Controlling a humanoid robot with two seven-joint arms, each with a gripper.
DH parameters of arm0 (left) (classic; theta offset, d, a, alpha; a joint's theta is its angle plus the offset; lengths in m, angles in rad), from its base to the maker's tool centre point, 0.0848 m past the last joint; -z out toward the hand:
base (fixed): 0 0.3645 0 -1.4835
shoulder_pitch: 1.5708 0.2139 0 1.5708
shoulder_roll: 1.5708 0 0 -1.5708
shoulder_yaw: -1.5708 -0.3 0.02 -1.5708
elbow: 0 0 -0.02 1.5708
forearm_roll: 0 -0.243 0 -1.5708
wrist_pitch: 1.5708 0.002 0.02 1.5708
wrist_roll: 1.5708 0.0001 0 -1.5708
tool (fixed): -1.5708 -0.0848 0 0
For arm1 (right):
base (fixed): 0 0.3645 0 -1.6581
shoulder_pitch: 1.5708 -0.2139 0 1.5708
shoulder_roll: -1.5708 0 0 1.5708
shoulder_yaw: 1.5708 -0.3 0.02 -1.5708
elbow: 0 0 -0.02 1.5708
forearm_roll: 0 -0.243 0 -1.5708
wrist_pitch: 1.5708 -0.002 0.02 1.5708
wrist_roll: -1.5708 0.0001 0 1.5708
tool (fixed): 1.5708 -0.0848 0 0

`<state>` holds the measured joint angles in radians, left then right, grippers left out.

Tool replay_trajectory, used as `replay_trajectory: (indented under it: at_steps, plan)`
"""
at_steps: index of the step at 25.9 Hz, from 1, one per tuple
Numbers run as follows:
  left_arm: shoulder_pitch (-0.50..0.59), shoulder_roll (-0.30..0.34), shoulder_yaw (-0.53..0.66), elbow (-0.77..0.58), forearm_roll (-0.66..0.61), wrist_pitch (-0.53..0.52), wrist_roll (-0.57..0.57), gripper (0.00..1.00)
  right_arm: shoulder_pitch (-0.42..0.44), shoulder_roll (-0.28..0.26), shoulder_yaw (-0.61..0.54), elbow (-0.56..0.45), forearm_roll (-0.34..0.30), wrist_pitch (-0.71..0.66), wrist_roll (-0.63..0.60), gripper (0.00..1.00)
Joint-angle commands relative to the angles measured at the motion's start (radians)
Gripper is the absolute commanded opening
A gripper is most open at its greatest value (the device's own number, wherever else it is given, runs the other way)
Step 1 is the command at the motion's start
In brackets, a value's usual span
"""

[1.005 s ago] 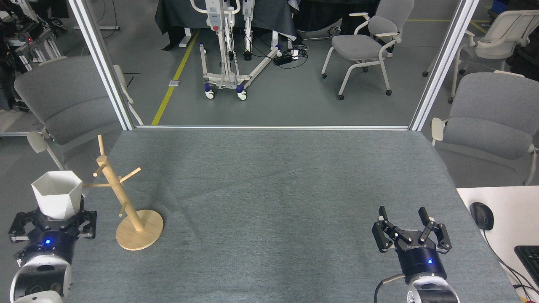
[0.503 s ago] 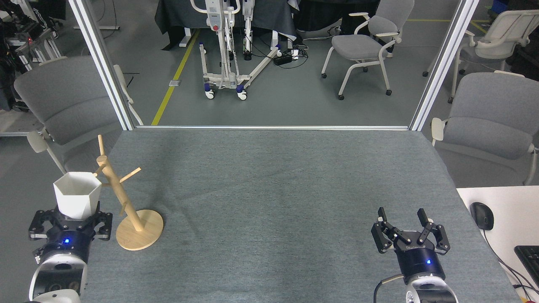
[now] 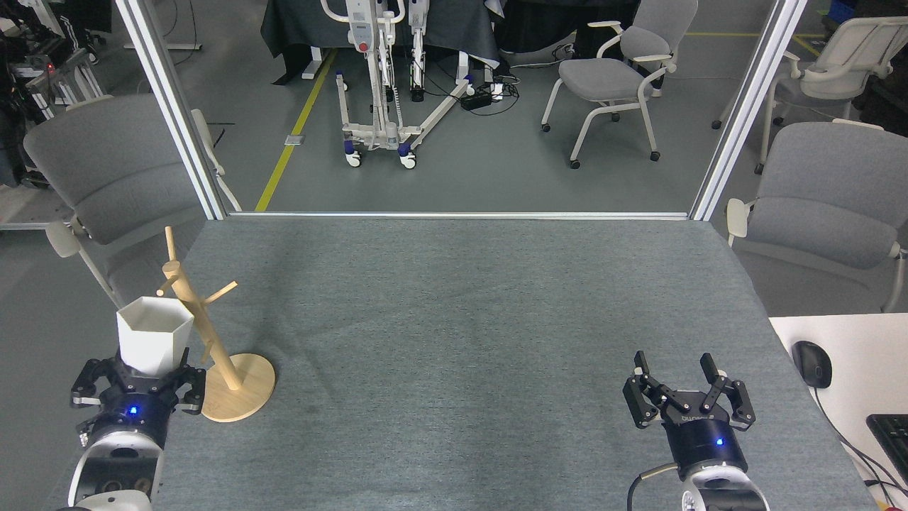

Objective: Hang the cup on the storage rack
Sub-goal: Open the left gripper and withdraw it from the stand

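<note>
At the near left edge of the grey table, our left gripper is releasing the white cup at its base, fingers opening around the bottom, the cup upright with its six-sided mouth open to the camera. The cup sits above the gripper and right beside the wooden rack, its rim overlapping the rack's post in our view; we cannot tell whether the two touch, and the cup's handle is hidden from us. The rack stands on its round base at the table's left side, post leaning slightly in our view, thin pegs pointing up and outward. At the near right, our right gripper is released, its black fingers spread and pointing up over bare cloth, holding nothing. To its right a white desk carries a dark mouse and the corner of a keyboard. Beyond the table's far edge, grey chairs flank the frame posts, and a white wheeled lift stand stands on the floor near a yellow line.
</note>
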<state>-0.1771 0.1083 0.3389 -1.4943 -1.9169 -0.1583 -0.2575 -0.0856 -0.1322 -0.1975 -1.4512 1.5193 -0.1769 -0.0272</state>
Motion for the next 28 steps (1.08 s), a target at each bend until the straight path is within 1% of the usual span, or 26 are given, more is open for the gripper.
replay_trajectory:
  at_steps: [1, 4, 5, 10, 14, 19, 23, 25, 28]
  plan:
    - [0.001, -0.001, -0.006, 0.028, 0.001, 0.002, 0.012, 0.92, -0.008, -0.001, 0.001, 0.003, -0.001, -0.003, 0.001, 1.0]
    - [0.001, -0.001, -0.006, 0.052, 0.003, 0.0, 0.017, 0.94, -0.011, 0.0, 0.001, 0.009, -0.001, -0.003, 0.001, 1.0]
    - [0.001, -0.002, -0.006, 0.062, 0.003, 0.0, 0.024, 0.97, -0.011, 0.0, 0.001, 0.009, -0.001, -0.003, 0.001, 1.0]
    - [0.001, -0.022, -0.006, 0.12, 0.003, 0.0, 0.075, 0.97, -0.013, 0.005, 0.0, 0.009, -0.001, 0.0, 0.001, 1.0]
    - [0.001, -0.053, -0.006, 0.178, 0.003, 0.0, 0.106, 0.98, -0.011, 0.002, 0.0, 0.009, -0.002, 0.0, 0.001, 1.0]
    - [0.001, -0.107, -0.006, 0.238, 0.009, -0.003, 0.138, 0.98, -0.011, 0.003, 0.0, 0.009, -0.002, 0.0, 0.001, 1.0]
    - [0.001, -0.183, -0.012, 0.236, 0.015, -0.017, 0.178, 0.98, -0.011, 0.003, 0.0, 0.011, -0.002, 0.0, 0.001, 1.0]
    - [0.001, -0.231, -0.038, 0.227, 0.016, -0.02, 0.204, 0.98, -0.011, 0.003, 0.0, 0.011, -0.002, 0.0, 0.001, 1.0]
    - [-0.012, -0.243, -0.13, 0.226, 0.036, -0.004, 0.227, 0.98, -0.011, 0.002, 0.0, 0.011, -0.002, 0.0, 0.001, 1.0]
